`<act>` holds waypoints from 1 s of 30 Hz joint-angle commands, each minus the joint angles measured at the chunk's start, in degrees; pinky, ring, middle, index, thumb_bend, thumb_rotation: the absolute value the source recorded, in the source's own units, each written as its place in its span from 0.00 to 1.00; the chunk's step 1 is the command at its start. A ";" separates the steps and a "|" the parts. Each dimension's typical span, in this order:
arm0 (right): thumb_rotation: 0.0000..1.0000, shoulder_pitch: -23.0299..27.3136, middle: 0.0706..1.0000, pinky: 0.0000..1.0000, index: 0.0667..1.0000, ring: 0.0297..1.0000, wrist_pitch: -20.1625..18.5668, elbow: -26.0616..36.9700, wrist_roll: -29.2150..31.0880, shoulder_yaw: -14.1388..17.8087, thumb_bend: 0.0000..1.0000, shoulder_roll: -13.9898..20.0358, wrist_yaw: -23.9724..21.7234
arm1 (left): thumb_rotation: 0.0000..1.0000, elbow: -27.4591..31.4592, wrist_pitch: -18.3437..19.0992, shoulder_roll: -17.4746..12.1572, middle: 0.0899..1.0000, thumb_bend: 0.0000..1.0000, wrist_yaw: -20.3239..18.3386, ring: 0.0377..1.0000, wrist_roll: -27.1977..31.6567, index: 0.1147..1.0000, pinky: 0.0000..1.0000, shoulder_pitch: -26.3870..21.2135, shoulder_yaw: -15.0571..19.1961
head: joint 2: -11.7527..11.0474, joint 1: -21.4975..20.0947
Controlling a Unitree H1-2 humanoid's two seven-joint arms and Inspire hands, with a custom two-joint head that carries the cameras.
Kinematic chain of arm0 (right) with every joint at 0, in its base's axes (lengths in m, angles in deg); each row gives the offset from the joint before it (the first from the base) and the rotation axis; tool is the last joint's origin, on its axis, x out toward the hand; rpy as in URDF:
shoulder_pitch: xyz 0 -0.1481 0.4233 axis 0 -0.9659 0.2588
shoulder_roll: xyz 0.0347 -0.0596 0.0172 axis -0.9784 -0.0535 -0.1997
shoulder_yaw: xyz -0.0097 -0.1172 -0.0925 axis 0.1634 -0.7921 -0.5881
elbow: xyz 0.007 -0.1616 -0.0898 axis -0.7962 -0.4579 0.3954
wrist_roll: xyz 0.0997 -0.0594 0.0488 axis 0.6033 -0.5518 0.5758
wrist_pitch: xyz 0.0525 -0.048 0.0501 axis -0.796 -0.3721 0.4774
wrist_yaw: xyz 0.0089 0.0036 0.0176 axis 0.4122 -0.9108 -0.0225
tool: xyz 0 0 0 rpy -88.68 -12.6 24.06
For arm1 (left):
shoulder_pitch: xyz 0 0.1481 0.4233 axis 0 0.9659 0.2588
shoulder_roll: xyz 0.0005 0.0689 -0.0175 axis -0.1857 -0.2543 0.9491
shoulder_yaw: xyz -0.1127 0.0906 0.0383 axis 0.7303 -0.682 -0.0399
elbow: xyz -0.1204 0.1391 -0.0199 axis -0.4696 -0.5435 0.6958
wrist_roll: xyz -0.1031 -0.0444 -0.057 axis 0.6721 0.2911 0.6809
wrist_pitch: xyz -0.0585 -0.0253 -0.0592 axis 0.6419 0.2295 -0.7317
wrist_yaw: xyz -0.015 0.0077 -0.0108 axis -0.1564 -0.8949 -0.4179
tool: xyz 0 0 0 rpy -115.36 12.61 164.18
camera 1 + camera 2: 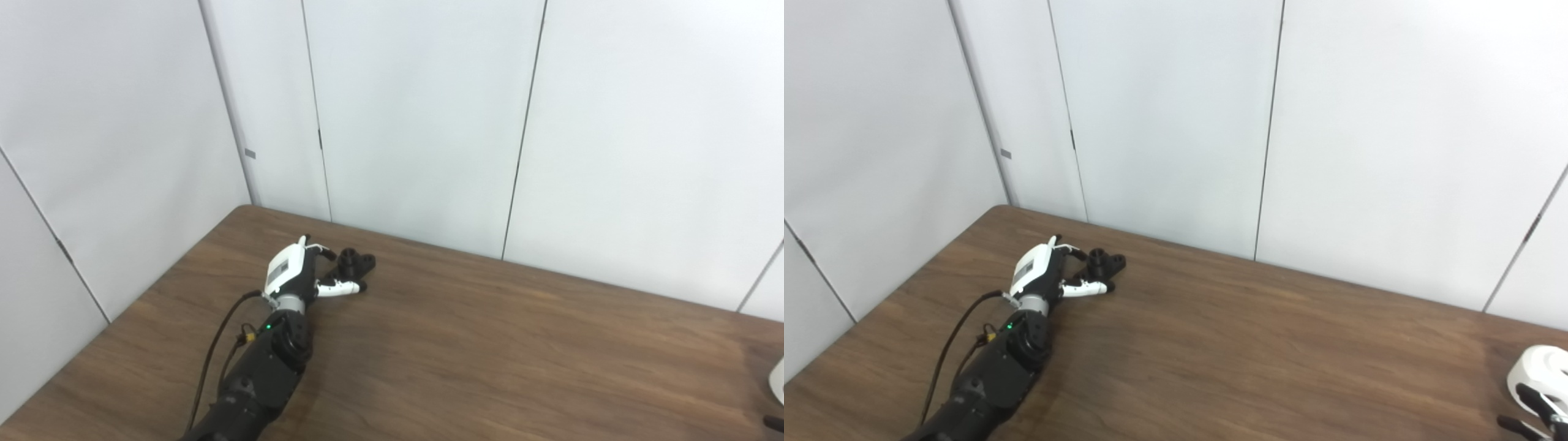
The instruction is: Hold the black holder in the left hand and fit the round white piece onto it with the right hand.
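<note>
Two hands are in view at opposite ends of the brown wooden surface (1249, 343). The left hand (294, 269) lies at about 10 o'clock from the surface's middle, its arm reaching in from the bottom left. Its fingers (340, 286) are spread apart, one set above and one below the near end of the holder (356, 263), which rests on the surface. Whether the fingers touch the holder cannot be told; they are not closed around it. The holder sits at 3 o'clock from the left hand, close to the far edge of the surface, with a short round boss standing upright on it.

At about 4 o'clock, at the picture's right edge, the white piece (1540, 372) sits with the right hand (1534, 407) just beneath it. Only dark fingertips of that hand show, so their spread cannot be told. The white piece and holder are well apart.
</note>
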 commanded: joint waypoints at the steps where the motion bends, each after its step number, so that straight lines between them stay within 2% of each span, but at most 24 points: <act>1: 0.10 -0.29 0.88 0.56 0.82 0.73 -0.70 1.64 -0.35 0.52 0.72 1.52 -0.51 | 0.20 -2.37 -2.14 1.38 1.00 0.88 0.33 1.00 0.90 0.59 1.00 -1.09 -0.42 | 0.03 -0.06; 2: 0.10 -0.37 0.88 0.57 0.82 0.73 -0.98 1.92 -0.32 0.54 0.72 1.56 -0.54 | 0.15 -3.04 -2.63 1.60 1.00 0.88 1.11 1.00 1.06 0.56 1.00 -1.11 -0.35 | 0.25 0.06; 3: 0.10 -0.41 0.88 0.57 0.82 0.74 -1.18 2.08 -0.31 0.56 0.72 1.56 -0.51 | 0.11 -3.89 -3.05 1.85 1.00 0.70 2.04 1.00 1.16 0.49 1.00 -1.17 -0.25 | 0.25 0.06; 4: 0.09 -0.42 0.88 0.57 0.82 0.74 -1.18 2.08 -0.26 0.58 0.71 1.57 -0.48 | 0.08 -4.67 -3.51 2.02 0.99 0.60 2.78 1.00 1.30 0.45 1.00 -1.24 -0.18 | 0.25 0.06; 6: 0.08 -0.35 0.88 0.56 0.82 0.74 -0.60 1.66 -0.36 0.54 0.71 1.62 -0.35 | 0.07 -5.78 -4.40 2.05 0.97 0.54 3.57 1.00 1.18 0.42 1.00 -1.11 -0.68 | 0.25 0.06; 10: 0.11 -0.24 0.88 0.56 0.83 0.73 -0.99 2.05 -0.46 0.42 0.71 1.64 -0.30 | 0.06 -7.05 -5.84 1.85 0.95 0.53 3.59 1.00 1.08 0.42 1.00 -0.82 -1.82 | 0.43 -0.08; 14: 0.08 -0.08 0.88 0.55 0.83 0.73 -0.76 1.96 -0.55 0.32 0.70 1.72 -0.31 | 0.06 -7.59 -6.04 2.07 0.95 0.52 3.09 1.00 1.82 0.42 1.00 -0.49 -1.91 | 0.52 -0.07; 22: 0.13 0.02 0.87 0.55 0.82 0.72 -0.55 2.02 -1.46 0.51 0.70 1.59 0.21 | 0.06 -7.51 -7.16 2.10 0.93 0.52 2.81 1.00 2.14 0.42 1.00 0.47 -2.45 | 0.70 -0.19; 25: 0.15 0.00 0.87 0.56 0.82 0.72 -1.62 2.84 -1.69 0.42 0.70 1.31 0.27 | 0.06 -7.61 -7.89 2.14 0.92 0.52 2.93 1.00 2.28 0.42 1.00 0.54 -2.71 | 0.83 -0.39; 30: 0.15 0.36 0.87 0.54 0.81 0.71 -0.43 2.15 -2.38 0.21 0.70 1.31 0.42 | 0.06 -6.42 -11.90 1.90 0.93 0.52 -0.51 1.00 3.90 0.42 1.00 1.39 -3.82 | 0.92 -1.37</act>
